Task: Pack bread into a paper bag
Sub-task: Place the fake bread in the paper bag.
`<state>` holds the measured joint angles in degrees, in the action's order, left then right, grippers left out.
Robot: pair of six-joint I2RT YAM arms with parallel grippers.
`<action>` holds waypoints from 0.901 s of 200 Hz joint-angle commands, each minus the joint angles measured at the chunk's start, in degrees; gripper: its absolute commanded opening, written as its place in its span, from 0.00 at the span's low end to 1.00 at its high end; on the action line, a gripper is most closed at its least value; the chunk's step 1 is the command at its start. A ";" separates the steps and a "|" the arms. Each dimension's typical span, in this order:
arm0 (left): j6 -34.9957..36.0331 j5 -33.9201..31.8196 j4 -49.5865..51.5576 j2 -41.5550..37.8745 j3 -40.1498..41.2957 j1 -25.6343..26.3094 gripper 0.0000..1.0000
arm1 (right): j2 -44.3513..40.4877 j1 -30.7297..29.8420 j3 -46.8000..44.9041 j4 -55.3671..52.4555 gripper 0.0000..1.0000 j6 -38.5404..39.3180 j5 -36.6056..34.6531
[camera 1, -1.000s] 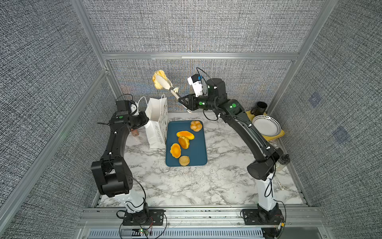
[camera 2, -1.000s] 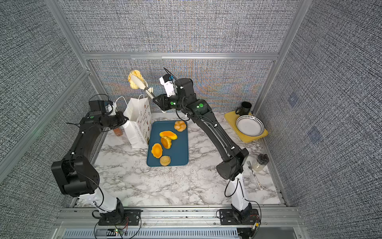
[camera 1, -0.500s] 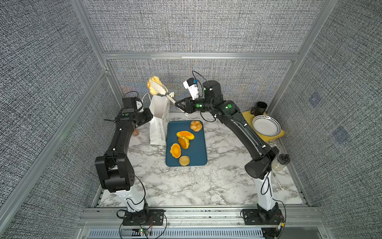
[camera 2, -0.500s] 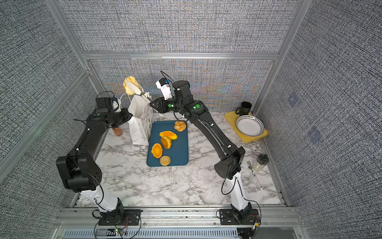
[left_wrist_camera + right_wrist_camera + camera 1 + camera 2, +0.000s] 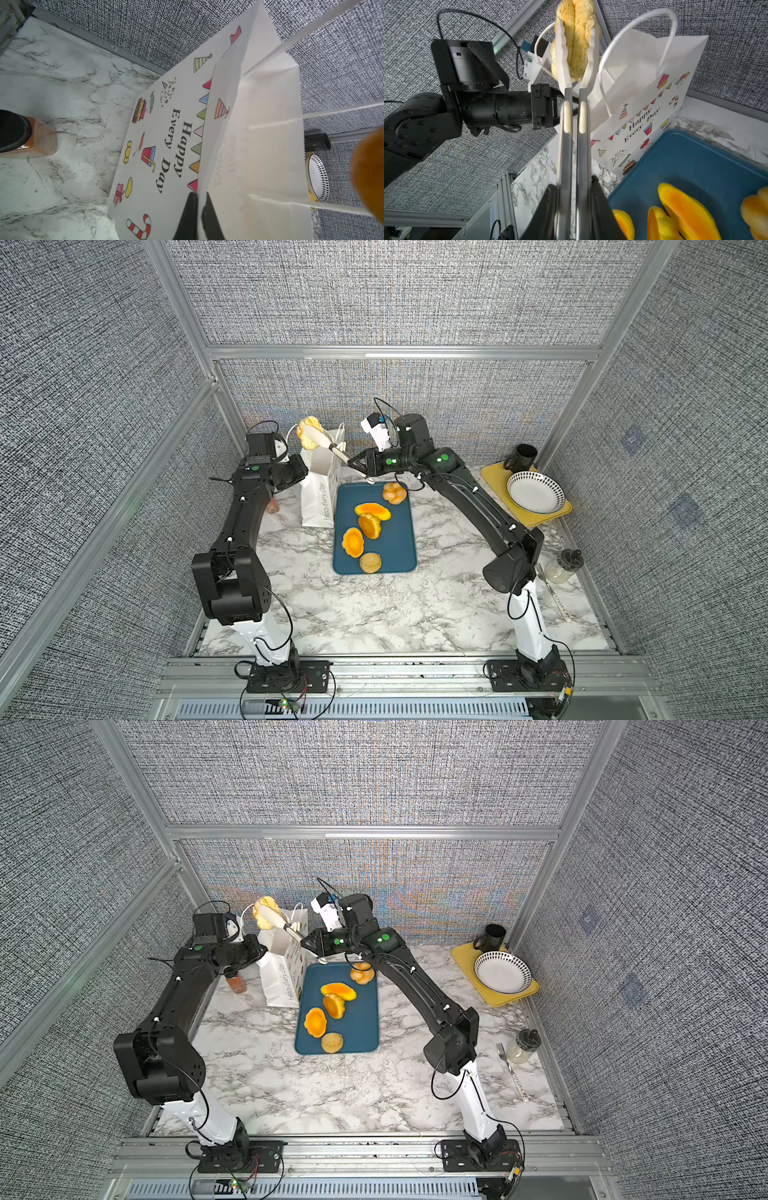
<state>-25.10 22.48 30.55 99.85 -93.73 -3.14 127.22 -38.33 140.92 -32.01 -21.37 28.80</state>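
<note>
My right jaws are clenched on a pair of tongs (image 5: 566, 155), squeezing the two metal arms close together. The tongs' pale tips pinch the pale crumbly round (image 5: 577, 41) on edge between them. In both top views that round (image 5: 308, 422) (image 5: 266, 903) hangs up by the cord handles of the paper bag (image 5: 318, 493) (image 5: 279, 977), above its top edge and not yet inside.

My left jaws are pinched tight on the bag's rim; my left wrist view shows both black tips with the white paper (image 5: 166, 145) trapped between them and the mouth standing open. The bag stands on the marble tabletop (image 5: 374, 614), just beside the left edge of the blue tray (image 5: 395, 539), lettered side toward the tray.

Five pieces lie on the tray. The knotted roll (image 5: 394, 492) is at the far end. Three glossy orange ovals (image 5: 372, 511) (image 5: 370, 526) (image 5: 353, 542) sit in the middle. The sesame bun (image 5: 370, 563) is at the near edge.

A brown jar with a black lid (image 5: 27, 135) stands on the other side of the bag. Well apart on my right, a yellow board (image 5: 540, 514) carries a patterned bowl (image 5: 534, 491) and a black mug (image 5: 521, 456).
</note>
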 commanded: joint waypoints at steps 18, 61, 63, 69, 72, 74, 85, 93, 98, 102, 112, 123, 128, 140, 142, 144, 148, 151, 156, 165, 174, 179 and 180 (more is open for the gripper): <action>0.32 0.46 -0.54 -0.01 -0.40 -0.13 0.02 | -0.03 1.39 -1.48 2.99 0.02 -2.80 -1.45; -0.12 0.73 -1.01 0.86 -1.39 -0.21 0.02 | -0.09 1.58 -1.89 3.60 0.10 -2.94 -1.37; -0.17 0.77 -1.01 0.98 -1.50 -0.20 0.02 | -0.05 1.59 -1.88 3.66 0.10 -2.93 -1.15; -0.12 0.85 -0.94 1.19 -1.85 -0.20 0.02 | 0.13 1.56 -1.81 3.79 0.12 -2.91 -0.50; -0.12 0.85 -0.95 1.34 -2.03 -0.21 0.02 | 0.20 1.58 -1.77 3.92 0.13 -2.93 -0.09; -0.12 0.89 -1.00 1.43 -2.12 -0.21 0.02 | 0.28 1.52 -1.68 3.91 0.14 -2.90 0.18; -0.19 1.06 -0.93 1.98 -2.78 -0.20 0.02 | 0.81 1.57 -1.08 3.89 0.19 -2.83 1.35; -0.28 1.12 -0.89 2.39 -3.22 -0.20 0.02 | 1.22 1.58 -0.60 3.59 0.21 -2.80 2.04; -0.29 1.19 -0.85 2.59 -3.37 -0.20 0.02 | 1.44 1.58 -0.32 3.37 0.21 -2.80 2.37; -0.30 1.25 -0.87 2.70 -3.58 -0.20 0.02 | 1.54 1.53 -0.13 3.17 0.21 -2.80 2.47; -0.50 1.23 -0.90 3.02 -3.86 -0.20 0.02 | 1.54 1.59 -0.16 2.95 0.22 -2.80 2.43; -0.65 1.25 -0.96 3.20 -4.06 -0.20 0.02 | 1.39 1.59 -0.56 3.00 0.24 -2.89 2.43; -0.67 1.29 -1.06 3.36 -4.16 -0.20 0.02 | 1.33 1.61 -0.70 2.95 0.26 -2.97 2.41; -0.78 1.43 -1.01 3.41 -4.33 -0.20 0.02 | 1.20 1.60 -1.07 3.01 0.27 -3.07 2.59; -0.75 1.43 -1.04 3.42 -4.35 -0.20 0.02 | 1.22 1.64 -1.15 3.01 0.27 -3.11 2.58; -0.74 1.36 -1.02 3.42 -4.35 -0.20 0.02 | 1.20 1.60 -1.17 3.01 0.27 -3.15 2.65; -0.74 1.41 -1.04 3.42 -4.43 -0.20 0.02 | 1.19 1.63 -1.30 3.09 0.28 -3.16 2.66; -0.74 1.37 -0.94 3.42 -4.44 -0.20 0.02 | 1.19 1.57 -1.40 3.09 0.30 -3.16 2.67; -0.76 1.41 -0.96 3.42 -4.52 -0.30 0.02 | 1.11 1.67 -1.45 3.12 0.34 -3.24 2.75; -0.88 1.27 -0.94 3.50 -4.61 -0.29 0.02 | 1.12 1.67 -1.60 3.29 0.38 -3.33 3.02; -0.83 1.33 -0.83 3.59 -4.79 -0.30 0.02 | 1.22 1.68 -1.71 3.44 0.39 -3.42 3.19; -0.87 1.38 -0.80 3.61 -4.92 -0.38 0.02 | 1.19 1.66 -1.72 3.51 0.39 -3.50 3.20; -0.89 1.40 -0.82 3.65 -4.94 -0.38 0.02 | 1.19 1.67 -1.76 3.52 0.40 -3.51 3.24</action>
<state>-25.54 22.92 30.55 103.31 -97.97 -3.27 128.79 -36.71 139.37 -31.48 -24.64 30.70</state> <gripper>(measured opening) 0.078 0.389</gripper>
